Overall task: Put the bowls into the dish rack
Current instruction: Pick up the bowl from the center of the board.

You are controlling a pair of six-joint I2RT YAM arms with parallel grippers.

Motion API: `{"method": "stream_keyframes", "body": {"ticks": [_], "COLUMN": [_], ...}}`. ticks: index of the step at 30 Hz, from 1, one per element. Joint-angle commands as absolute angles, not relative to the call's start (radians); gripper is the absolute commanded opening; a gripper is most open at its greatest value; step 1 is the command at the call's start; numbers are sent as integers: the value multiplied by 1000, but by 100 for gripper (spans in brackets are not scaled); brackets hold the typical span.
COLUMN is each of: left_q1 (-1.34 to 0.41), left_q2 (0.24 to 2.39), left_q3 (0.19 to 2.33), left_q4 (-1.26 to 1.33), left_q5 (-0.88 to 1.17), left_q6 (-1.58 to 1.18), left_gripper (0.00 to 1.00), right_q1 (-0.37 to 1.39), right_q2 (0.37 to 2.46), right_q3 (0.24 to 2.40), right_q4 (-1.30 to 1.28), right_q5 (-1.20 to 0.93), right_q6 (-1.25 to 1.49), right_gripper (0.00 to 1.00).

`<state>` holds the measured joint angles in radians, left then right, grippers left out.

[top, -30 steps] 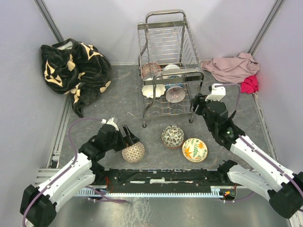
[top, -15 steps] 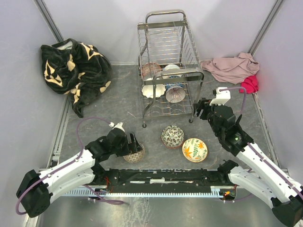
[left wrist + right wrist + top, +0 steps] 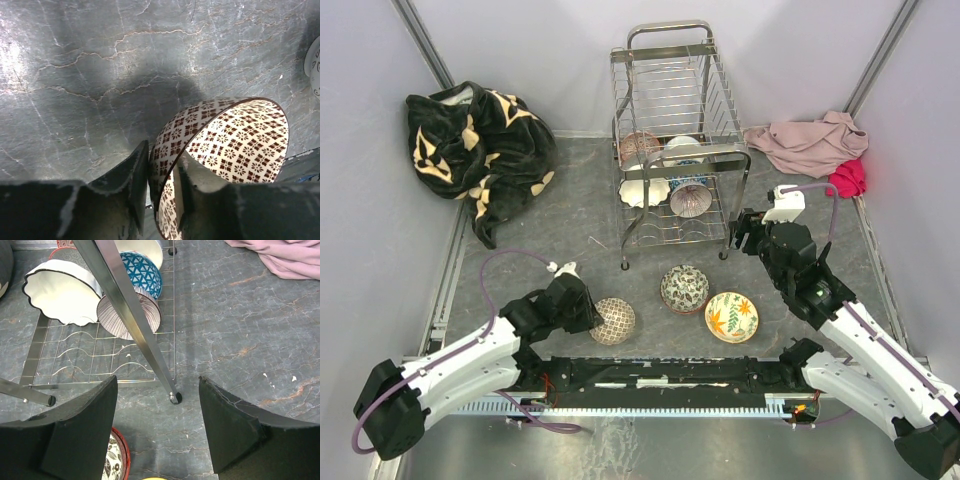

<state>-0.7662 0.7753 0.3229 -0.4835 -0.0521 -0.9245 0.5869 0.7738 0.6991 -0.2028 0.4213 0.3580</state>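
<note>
The dish rack [image 3: 670,110] stands at the back centre, with several bowls [image 3: 665,185] on edge in its lower tier. My left gripper [image 3: 588,312] [image 3: 162,192] is shut on the rim of a brown-and-white patterned bowl [image 3: 614,321] [image 3: 235,145], one finger outside and one inside; the bowl is tilted on the floor. A patterned bowl [image 3: 684,289] stands upright beside a yellow leaf bowl [image 3: 731,316]. My right gripper [image 3: 744,230] [image 3: 157,385] hangs open and empty over the floor by the rack's front right leg [image 3: 135,315].
A black-and-tan blanket [image 3: 475,145] lies at the back left. A pink cloth [image 3: 810,143] and a red cloth [image 3: 847,178] lie at the back right. Walls close in on the left, right and back. In the right wrist view a red-rimmed bowl [image 3: 116,460] shows at the bottom edge.
My left gripper came down on the patterned bowl and closed on its rim, and the bowl tipped and shifted a little right. My right arm drew slightly right, then held still.
</note>
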Motion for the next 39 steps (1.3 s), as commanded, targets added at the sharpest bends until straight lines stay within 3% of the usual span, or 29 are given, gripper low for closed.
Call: {"method": "stream_keyframes", "body": {"ticks": [1,8,18,31,39], "left_q1": [-771,-773,-773,-765,-716], "left_q2": [757,754,805,949,973], "left_q3": [375,435,578,795,708], "left_q4": [-483,-530,-538,-454,-2], "left_q5": [-78,-111,-195,-720,-935], "left_q6": [-957,-926,-862,-689,-436], "left_gripper": [29,3,3,3,3], "right_q1": [586,586,586,586,580], "right_q2": [770,773,779,763,770], "right_q3": [751,756,758,751,745], "right_q4": [-188,-194,-193,-202,-195], "right_q5": [409,401,390,409,410], "right_q6": [343,341,338,327,331], "right_gripper": [74,74,74,74,75]}}
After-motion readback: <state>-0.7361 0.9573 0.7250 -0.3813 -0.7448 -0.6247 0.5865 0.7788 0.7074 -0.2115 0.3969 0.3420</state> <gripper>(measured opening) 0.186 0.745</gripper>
